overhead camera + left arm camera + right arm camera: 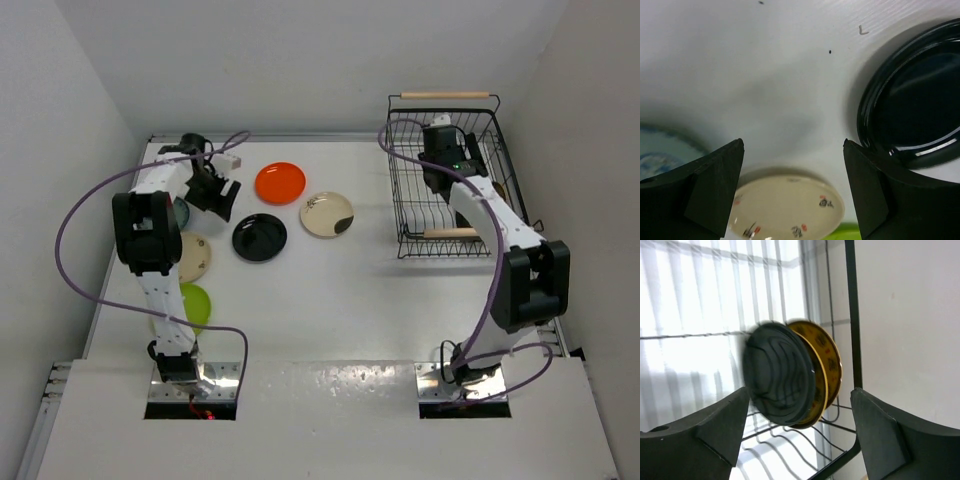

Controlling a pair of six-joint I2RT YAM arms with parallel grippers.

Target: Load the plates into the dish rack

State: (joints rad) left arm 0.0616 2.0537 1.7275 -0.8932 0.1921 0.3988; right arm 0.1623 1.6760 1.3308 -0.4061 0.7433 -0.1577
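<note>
My left gripper (222, 200) is open and empty, hovering over the table among the plates. In the left wrist view its jaws (792, 190) frame the beige plate (785, 207), with a glossy black plate (920, 110) to the right and the teal patterned plate (660, 155) to the left. The top view shows the orange plate (280, 182), the cream plate with a dark patch (327, 214), the black plate (260, 237), the beige plate (193, 257) and the lime green plate (190, 305). My right gripper (440, 160) is open inside the dish rack (410, 215). In front of it (800, 407) a black plate (780, 372) and a brown-gold plate (830, 360) stand upright in the rack.
The rack's black top rim runs just right of the upright plates. Its wooden handles (445, 96) lie at the far and near ends. White walls close in the table on the left, back and right. My left arm covers part of the teal plate (181, 212).
</note>
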